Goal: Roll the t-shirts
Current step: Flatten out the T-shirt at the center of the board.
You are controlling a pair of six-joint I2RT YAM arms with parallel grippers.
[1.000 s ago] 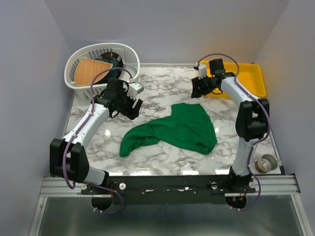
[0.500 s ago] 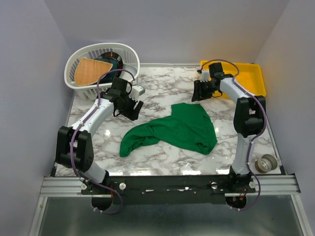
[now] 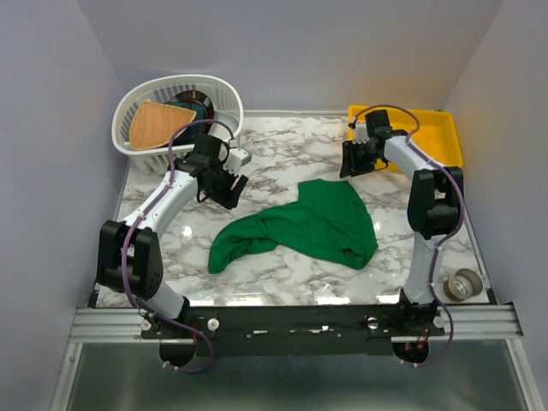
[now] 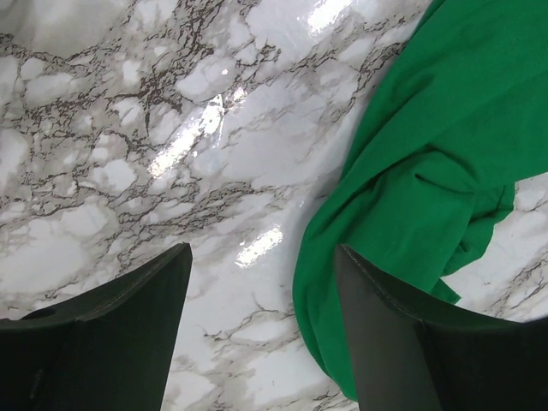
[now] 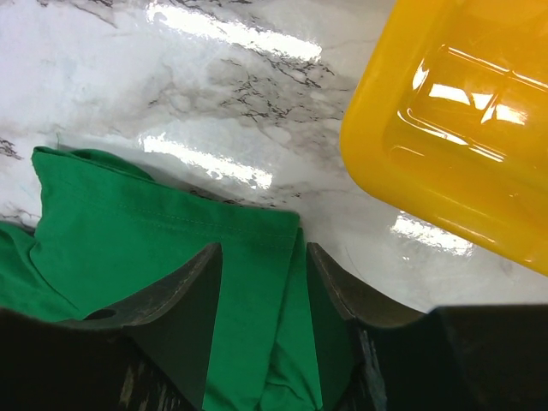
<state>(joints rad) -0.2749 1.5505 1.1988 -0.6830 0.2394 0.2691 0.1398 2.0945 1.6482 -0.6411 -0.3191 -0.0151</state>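
**A:** Where is the t-shirt (image 3: 317, 224)?

**B:** It lies crumpled on the marble table (image 3: 282, 150), about midway between the two arms, and it is not rolled. The broad part sits toward the right. One end runs out in a narrow, bunched tail toward the near left.

**A:** And the left gripper (image 4: 261, 257)?

**B:** Its jaws are spread wide, with mostly bare marble between them. It hangs over the table to the left of the shirt and holds nothing. In its wrist view the green cloth passes behind the finger on the right.

**A:** The right gripper (image 5: 261, 250)?

**B:** Its fingers are parted too, and it pinches nothing. It sits over the far edge of the shirt, near the yellow tray (image 3: 449, 141). A stitched green hem shows through the gap. I cannot tell whether the tips touch the fabric, because the fingers hide that spot.

**A:** What else is on the table?

**B:** A white laundry basket (image 3: 175, 81) stands at the far left corner with an orange cloth (image 3: 154, 124) in it. A metal cup lies at the near right edge, beside the right arm's base
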